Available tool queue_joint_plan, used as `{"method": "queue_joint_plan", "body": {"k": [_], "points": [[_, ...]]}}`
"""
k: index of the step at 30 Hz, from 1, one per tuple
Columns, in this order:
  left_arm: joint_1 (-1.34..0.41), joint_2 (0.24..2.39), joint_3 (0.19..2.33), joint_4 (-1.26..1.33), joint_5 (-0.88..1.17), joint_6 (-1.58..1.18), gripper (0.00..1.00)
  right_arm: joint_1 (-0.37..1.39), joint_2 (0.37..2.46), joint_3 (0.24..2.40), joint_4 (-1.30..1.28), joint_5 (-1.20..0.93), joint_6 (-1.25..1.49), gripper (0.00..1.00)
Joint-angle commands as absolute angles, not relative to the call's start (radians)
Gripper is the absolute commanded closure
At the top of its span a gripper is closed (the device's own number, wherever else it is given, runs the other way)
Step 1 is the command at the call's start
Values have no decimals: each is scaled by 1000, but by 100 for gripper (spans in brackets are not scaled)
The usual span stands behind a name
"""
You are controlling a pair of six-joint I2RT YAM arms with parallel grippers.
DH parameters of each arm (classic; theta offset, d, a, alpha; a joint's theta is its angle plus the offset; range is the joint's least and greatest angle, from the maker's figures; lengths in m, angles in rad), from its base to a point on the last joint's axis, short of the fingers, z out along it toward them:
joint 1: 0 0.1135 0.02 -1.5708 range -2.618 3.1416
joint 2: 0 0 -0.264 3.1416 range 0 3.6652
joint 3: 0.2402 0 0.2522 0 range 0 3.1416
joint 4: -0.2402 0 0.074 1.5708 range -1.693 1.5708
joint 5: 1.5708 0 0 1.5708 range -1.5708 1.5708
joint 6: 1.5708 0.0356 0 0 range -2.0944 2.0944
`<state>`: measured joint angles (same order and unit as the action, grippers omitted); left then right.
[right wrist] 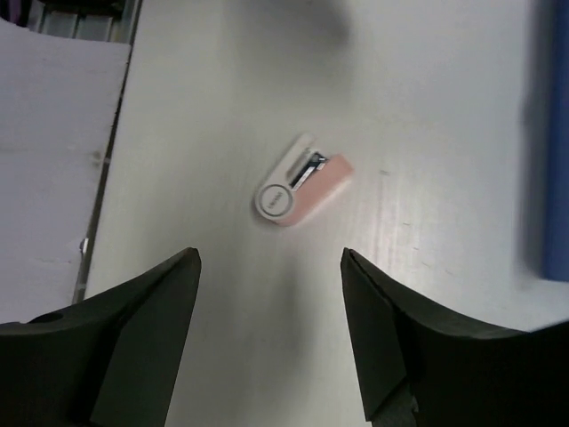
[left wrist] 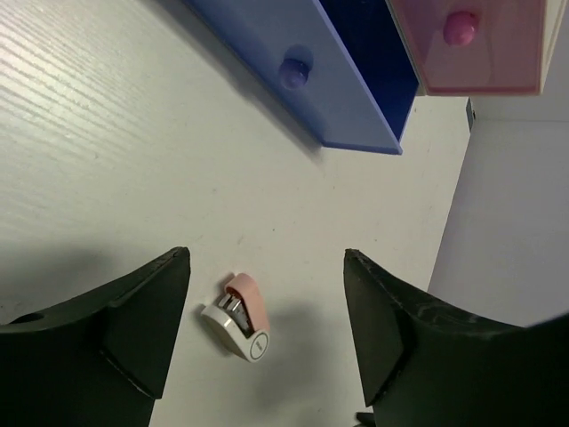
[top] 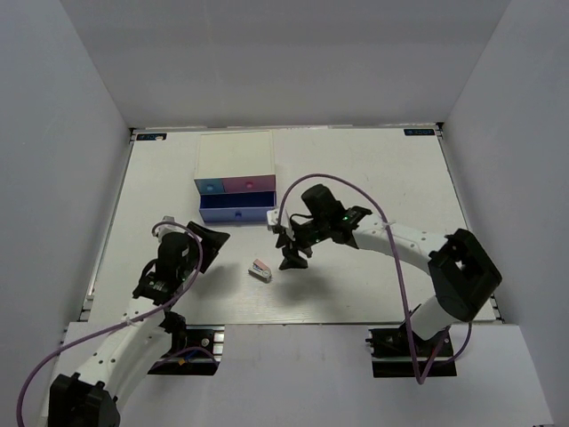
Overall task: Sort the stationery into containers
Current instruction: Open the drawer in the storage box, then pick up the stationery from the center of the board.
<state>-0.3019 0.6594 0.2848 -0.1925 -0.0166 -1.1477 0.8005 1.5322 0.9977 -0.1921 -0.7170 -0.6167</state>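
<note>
A small pink-and-white stapler (top: 260, 269) lies on the white table in front of the drawer box (top: 236, 153). It also shows in the left wrist view (left wrist: 238, 316) and the right wrist view (right wrist: 300, 182). My left gripper (top: 213, 237) (left wrist: 265, 255) is open and empty, to the left of the stapler. Just right of the stapler, my right gripper (top: 290, 253) (right wrist: 268, 255) hovers open and empty. The box has a light blue drawer (top: 210, 186), a pink drawer (top: 250, 184) (left wrist: 462, 36) and a wide blue-lavender drawer (top: 233, 212) (left wrist: 302, 76), which is pulled partly out.
Grey walls enclose the table on the left, the back and the right. The near table edge (top: 293, 323) runs just beyond the arm bases. A purple cable (top: 402, 276) loops over the right arm.
</note>
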Motion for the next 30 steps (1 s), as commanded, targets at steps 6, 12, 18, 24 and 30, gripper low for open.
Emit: {"method": "queue_joint_plan", "body": {"k": [6,12,18,24,30], "points": [[-298,499,305,-441,-48,-1108,20,943,1686,1066,-213,-646,-437,25],[-298,376,314,-557,-95,-1108,20,1025,1735,1083,-155,-480,-319,17],[-298,308,344,-655,-129,-1117,20,1039,1712,1068,-118,-336,-293,16],[-298,273,344,-678,-138,-1126,20,1040,1707,1060,-91,-238,-284,17],[-298,273,354,-707,-138,-1126,19,1042,1738,1095,-89,-230,-302,17]]}}
